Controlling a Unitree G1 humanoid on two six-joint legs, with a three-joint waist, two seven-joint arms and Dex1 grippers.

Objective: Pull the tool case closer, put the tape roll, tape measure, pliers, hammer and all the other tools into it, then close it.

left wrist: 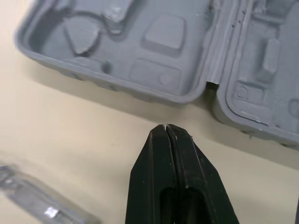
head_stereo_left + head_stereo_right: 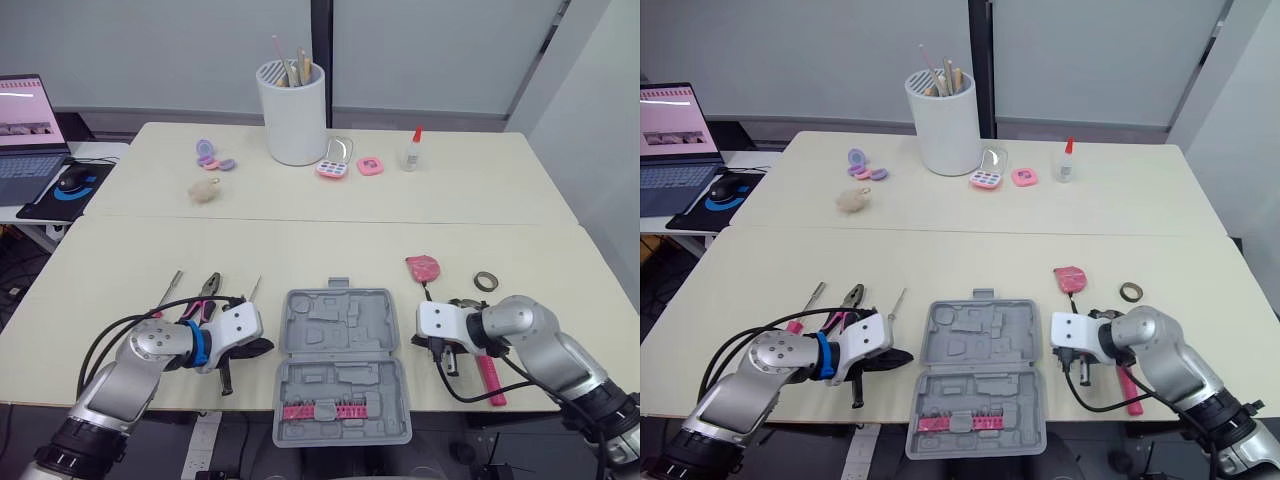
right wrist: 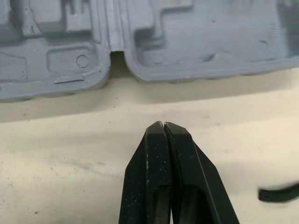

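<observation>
Flanking the open tool case (image 2: 340, 330) on the tabletop (image 2: 120, 270)

Points the left tool (image 1: 167, 128), fingers pressed together and empty, at the case's left wall near the hinge. Aims the right tool (image 3: 162, 125), likewise pressed together, at the right wall. Leaves pliers (image 2: 208, 290) lying left of the case, with tape measure (image 2: 423, 268), tape roll (image 2: 486, 281) and hammer (image 2: 493, 380) to its right.

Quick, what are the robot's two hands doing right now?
Left black two-finger gripper: shut, holding nothing.
Right black two-finger gripper: shut, holding nothing.
</observation>
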